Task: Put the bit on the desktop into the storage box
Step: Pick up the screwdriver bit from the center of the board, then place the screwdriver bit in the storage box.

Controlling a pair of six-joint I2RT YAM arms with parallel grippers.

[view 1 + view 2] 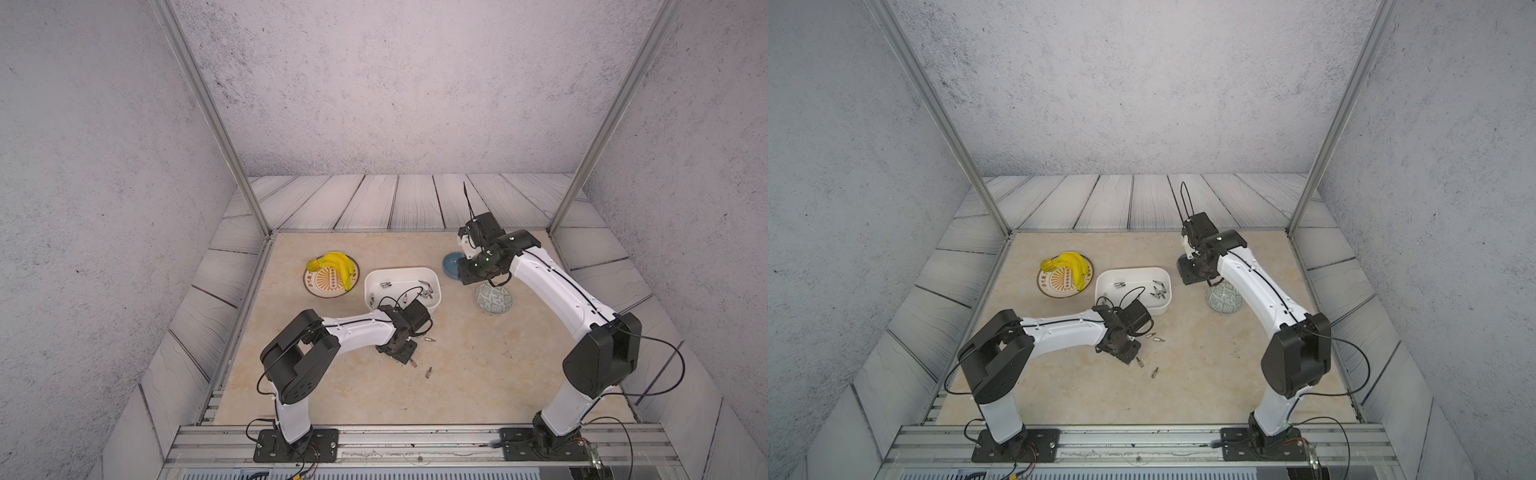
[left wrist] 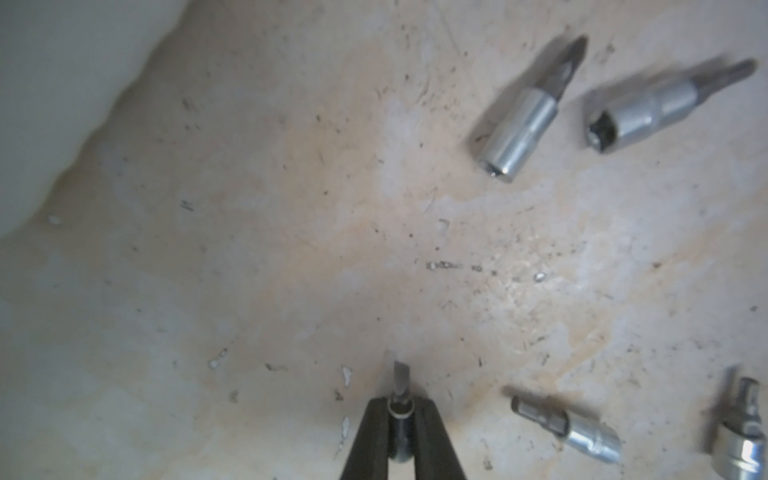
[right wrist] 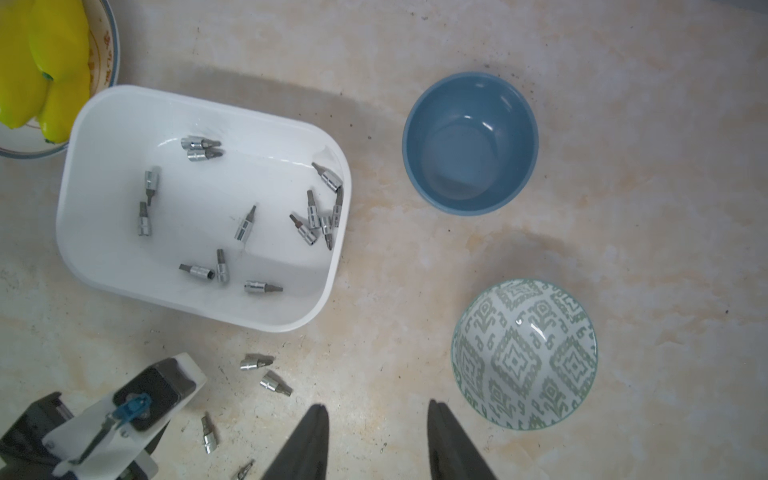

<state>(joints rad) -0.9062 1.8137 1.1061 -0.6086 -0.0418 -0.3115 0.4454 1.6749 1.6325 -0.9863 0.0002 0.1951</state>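
Left tool [image 2: 400, 405] is clamped on a small silver slotted bit [image 2: 400, 380], low at the beige marbled counter [image 2: 291, 249]; four more bits [image 2: 528, 112] are seen loose nearby. Many are stored in the white rounded plastic box [image 3: 108, 124]. Right tool [image 3: 376, 406]: part-open, empty.

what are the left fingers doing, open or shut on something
Shut on a bit: the left wrist view shows the left gripper fingers clamped on its body, flat tip poking out.
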